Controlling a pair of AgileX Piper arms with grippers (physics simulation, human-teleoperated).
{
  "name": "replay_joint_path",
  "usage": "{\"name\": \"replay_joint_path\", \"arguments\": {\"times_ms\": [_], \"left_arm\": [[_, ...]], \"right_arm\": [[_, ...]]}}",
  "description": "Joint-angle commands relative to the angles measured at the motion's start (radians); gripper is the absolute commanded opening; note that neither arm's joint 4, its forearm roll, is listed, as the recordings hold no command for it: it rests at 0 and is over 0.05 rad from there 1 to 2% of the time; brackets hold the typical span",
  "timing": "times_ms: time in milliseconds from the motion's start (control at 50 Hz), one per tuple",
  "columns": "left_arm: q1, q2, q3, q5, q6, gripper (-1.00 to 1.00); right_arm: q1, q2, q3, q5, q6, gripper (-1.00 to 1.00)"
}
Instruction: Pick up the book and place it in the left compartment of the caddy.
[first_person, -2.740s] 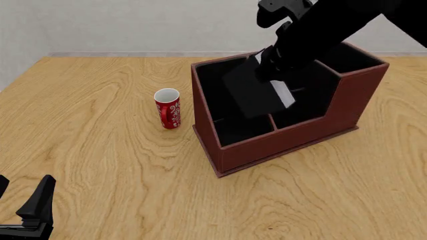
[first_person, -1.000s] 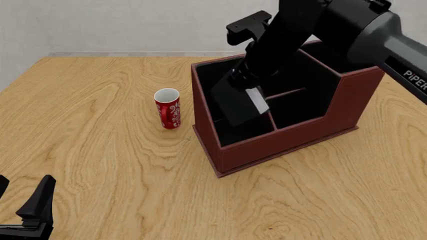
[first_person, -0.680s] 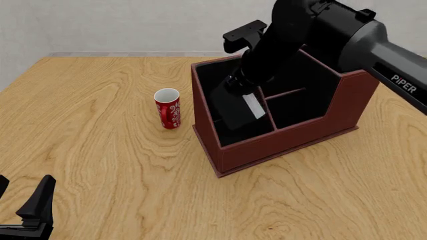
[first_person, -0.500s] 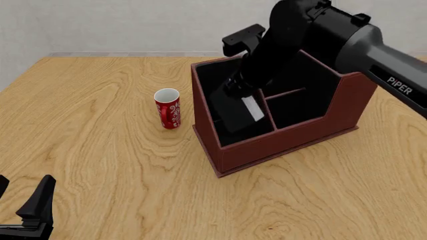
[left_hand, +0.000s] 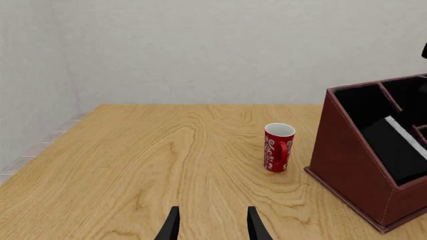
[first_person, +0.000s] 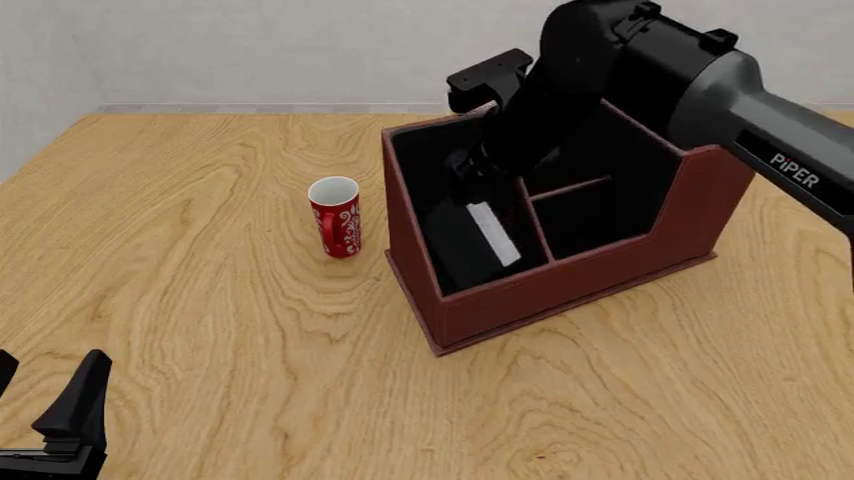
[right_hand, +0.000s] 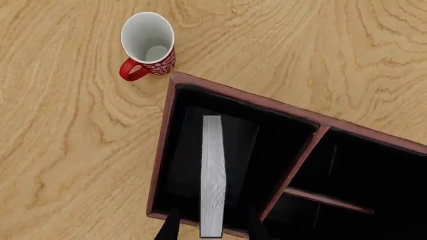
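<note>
The book (right_hand: 212, 175) leans inside the caddy's (first_person: 561, 290) left compartment (right_hand: 180, 150); the right gripper (right_hand: 212, 231) above it is open, releasing it.

Our right arm (first_person: 627, 70) is a thick, rounded black shell shading to glossy dark grey along its forearm, where white capitals spell PIPER (first_person: 793, 171). A blocky black bracket (first_person: 489, 72) juts at its ten o'clock. Our left gripper (first_person: 60, 425) is matte black, with slim, flat, angular fingers (left_hand: 254, 227).
</note>
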Motion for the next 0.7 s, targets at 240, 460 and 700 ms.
{"name": "replay_joint_path", "arguments": {"times_ms": [240, 460, 700], "left_arm": [[0.000, 0.000, 0.000, 0.000, 0.000, 1.00], [0.000, 0.000, 0.000, 0.000, 0.000, 1.00], [0.000, 0.000, 0.000, 0.000, 0.000, 1.00]], "right_arm": [[-0.016, 0.006, -0.021, 0.007, -0.011, 1.00], [-0.017, 0.005, -0.014, 0.004, -0.014, 1.00], [-0.006, -0.026, -0.006, 0.012, -0.008, 1.00]]}}
